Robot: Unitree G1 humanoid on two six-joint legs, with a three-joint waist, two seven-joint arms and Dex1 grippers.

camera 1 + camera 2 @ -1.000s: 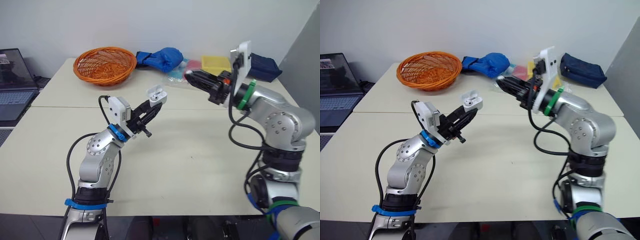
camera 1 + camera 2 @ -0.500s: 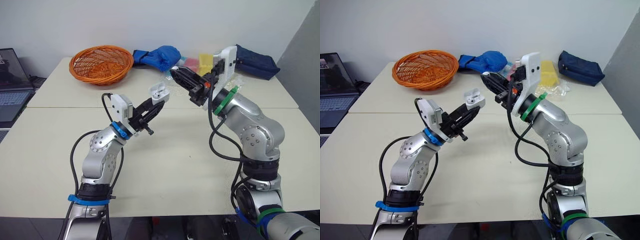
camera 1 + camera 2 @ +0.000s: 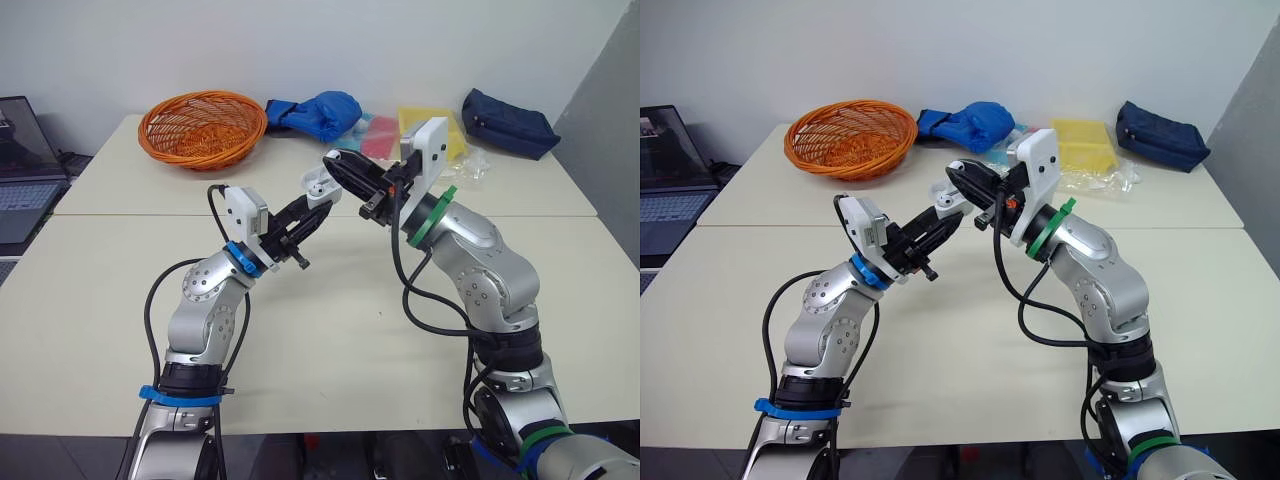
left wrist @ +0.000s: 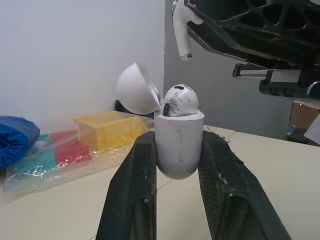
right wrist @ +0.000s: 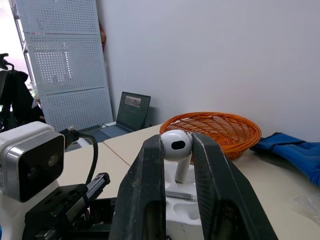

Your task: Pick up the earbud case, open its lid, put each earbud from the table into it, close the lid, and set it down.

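Fingers of the left gripper clamp the earbud case upright, its lid tipped back and one earbud seated inside. The right gripper pinches the second earbud by its head, stem down, just above the case. Both arms are raised toward each other over the table.

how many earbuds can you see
2. One earbud sits in the open case held by the left hand; the other earbud is pinched in the right hand, just above the case. The arms may hide more.

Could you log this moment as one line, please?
left gripper: holds earbud case, lid open, one earbud seated | right gripper: holds second earbud above case
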